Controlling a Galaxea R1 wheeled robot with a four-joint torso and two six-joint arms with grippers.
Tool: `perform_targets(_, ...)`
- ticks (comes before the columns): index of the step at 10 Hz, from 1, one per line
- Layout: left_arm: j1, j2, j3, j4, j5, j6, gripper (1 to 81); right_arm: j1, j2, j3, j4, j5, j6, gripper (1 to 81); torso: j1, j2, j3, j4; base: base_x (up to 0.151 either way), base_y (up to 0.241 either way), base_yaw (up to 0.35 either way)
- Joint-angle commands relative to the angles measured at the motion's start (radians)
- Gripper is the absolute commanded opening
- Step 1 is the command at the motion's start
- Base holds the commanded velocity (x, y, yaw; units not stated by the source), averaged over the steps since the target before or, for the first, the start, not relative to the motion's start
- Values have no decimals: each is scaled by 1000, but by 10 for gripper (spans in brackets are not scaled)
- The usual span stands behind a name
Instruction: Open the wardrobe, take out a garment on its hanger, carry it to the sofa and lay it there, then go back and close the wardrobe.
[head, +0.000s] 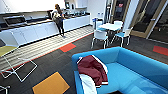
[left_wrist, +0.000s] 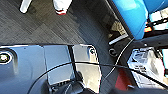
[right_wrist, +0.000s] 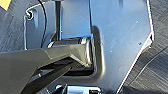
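Maroon garment (head: 92, 69) draped over near left arm of blue sofa (head: 135, 65); person (head: 59, 18) at far counter (head: 37, 27); gripper states: cannot tell

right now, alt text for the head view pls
A maroon jacket with white sleeves lies draped over the arm of a bright blue sofa. Behind are a white table with chairs and a person at a long counter.
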Motion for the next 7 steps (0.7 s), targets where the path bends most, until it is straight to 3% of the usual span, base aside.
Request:
perform_targets(1,-49,-22,25,18,38,3,811,13,11,9,-2,-74,-5,811,1,0,0,0,0,0,0)
perform_targets(4,-48,-19,18,17,37,3,811,13,11,9,-3,-76,-6,811,1,0,0,0,0,0,43)
perform_targets(7,-45,-13,11,20,38,3,811,13,11,9,-2,-74,-7,811,1,0,0,0,0,0,333)
